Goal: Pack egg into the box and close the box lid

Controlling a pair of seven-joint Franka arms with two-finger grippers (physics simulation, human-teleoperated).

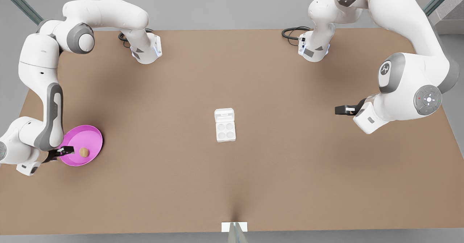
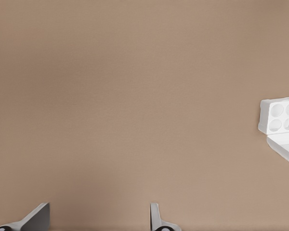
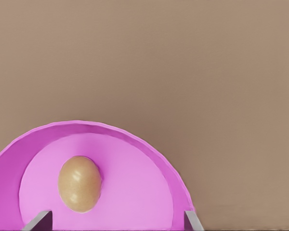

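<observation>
Jaws of both arms stand apart with nothing between them. We match the right gripper [image 1: 69, 150] to the arm at the front view's left, since the right wrist view looks down on the egg [image 3: 79, 184] and the pink plate [image 3: 149, 159] with its two fingertips [image 3: 38, 220] spread wide on either side. The left gripper [image 1: 340, 109] belongs to the arm at the front view's right; its fingertips [image 2: 36, 217] are likewise spread, over bare worktop [image 1: 290, 170], and this arm waits.

The egg [image 1: 84, 152] lies on the plate [image 1: 92, 136], just beside the right gripper but not touched by it. The box [image 1: 225, 129] sits mid-worktop, well apart from the plate, its four cups empty and the box lid [image 1: 224, 114] lying open on the far side of the tray.

We judge the task barely begun: no grasp made, egg not packed, lid not closed. Left to do: grip, carry, place, close.

The front view gives the spacing between plate, box and both arms. The right wrist view shows the egg lying off-centre between the fingertips. The left wrist view shows the box [image 2: 278, 115] and lid [image 2: 285, 146] at its edge, off to one side of that gripper.
</observation>
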